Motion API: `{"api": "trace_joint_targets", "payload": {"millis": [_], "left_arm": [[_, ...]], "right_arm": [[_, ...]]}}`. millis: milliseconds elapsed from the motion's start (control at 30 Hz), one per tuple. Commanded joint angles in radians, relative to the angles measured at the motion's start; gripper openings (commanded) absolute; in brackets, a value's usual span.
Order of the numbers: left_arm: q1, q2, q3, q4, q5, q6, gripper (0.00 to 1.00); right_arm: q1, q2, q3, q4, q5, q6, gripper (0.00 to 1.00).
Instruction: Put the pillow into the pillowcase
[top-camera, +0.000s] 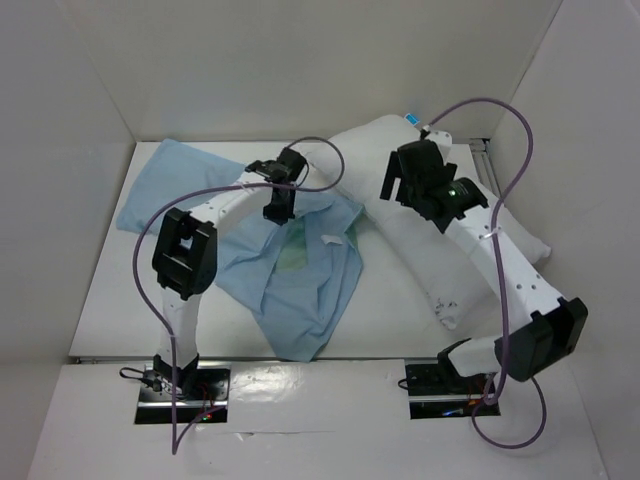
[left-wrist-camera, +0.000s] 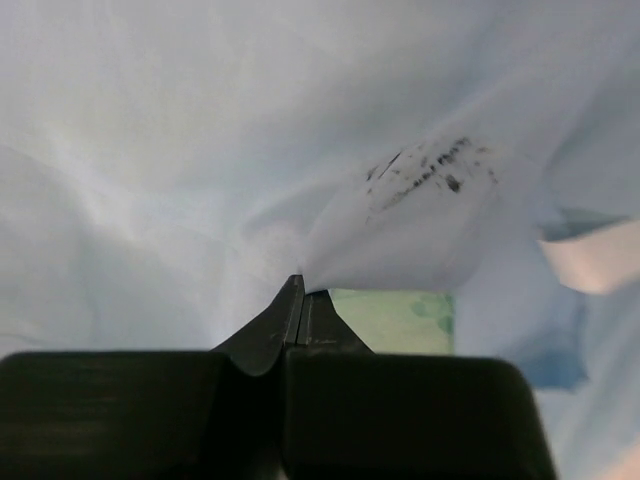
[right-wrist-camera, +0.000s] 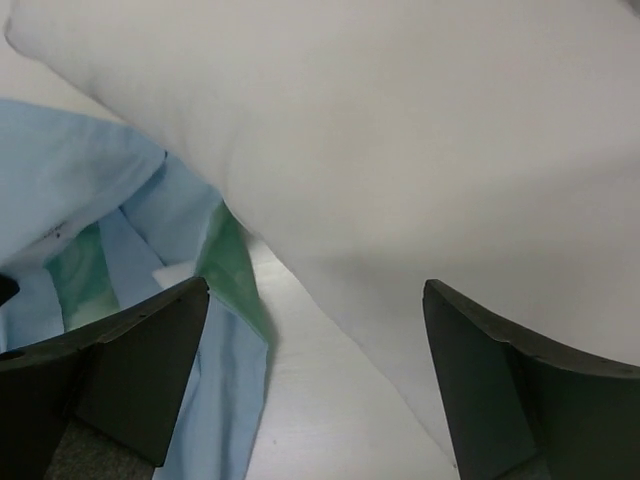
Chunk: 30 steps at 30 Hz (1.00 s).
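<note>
No legible text; smudged dark marks (left-wrist-camera: 425, 175) on the pillowcase (left-wrist-camera: 250, 130) unreadable

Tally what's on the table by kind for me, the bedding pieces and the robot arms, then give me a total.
Pillow: 1
Pillowcase: 1
Robot arms: 2 (left arm, right arm)
Total: 4
</note>
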Motion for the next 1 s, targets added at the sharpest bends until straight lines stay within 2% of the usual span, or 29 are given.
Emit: {"api": "trace_joint_targets", "payload": {"millis": [0, 133, 233, 267, 300, 400, 433, 567, 733, 900, 967], "left_arm": [[0.064, -0.105, 0.112, -0.058, 0.224, 0.043, 0.00], [0.147, -0.115, 0.166, -0.087, 0.380, 0.043, 0.00], [0.179, -0.137, 0.166, -0.087, 0.435, 0.034, 0.00], [0.202, -0.138, 0.166, -0.087, 0.449, 0.034, 0.00], [0.212, -0.147, 0.166, -0.087, 0.467, 0.034, 0.00], [0.239, -0.147, 0.166, -0.087, 0.507, 0.034, 0.00], [0.239, -0.147, 0.166, -0.098, 0.507, 0.034, 0.00], [0.274, -0.179, 0.166, -0.109, 0.526, 0.034, 0.00], [0.311, -0.219, 0.177, -0.132, 0.549, 0.052, 0.00], [0.363, -0.257, 0.177, -0.141, 0.598, 0.063, 0.00], [0.374, -0.257, 0.177, -0.141, 0.627, 0.072, 0.00]], "right_arm": [[0.040, 0.110, 0.149, -0.050, 0.123, -0.098, 0.97], [0.095, 0.356, 0.385, -0.148, 0.223, -0.086, 0.99], [0.193, 0.395, 0.432, -0.125, 0.205, -0.106, 0.93], [0.213, 0.395, 0.406, -0.052, 0.141, -0.106, 0.91], [0.225, 0.383, 0.382, -0.013, 0.085, -0.106, 0.80], [0.225, 0.365, 0.231, 0.163, -0.144, -0.106, 0.61], [0.225, 0.365, 0.210, 0.183, -0.170, -0.106, 0.41], [0.215, 0.467, 0.197, 0.193, -0.217, -0.081, 0.08], [0.202, 0.602, 0.197, 0.173, -0.083, -0.072, 0.00], [0.179, 0.705, 0.248, 0.109, -0.009, -0.034, 0.00], [0.190, 0.672, 0.300, 0.085, 0.000, -0.034, 0.00]]}}
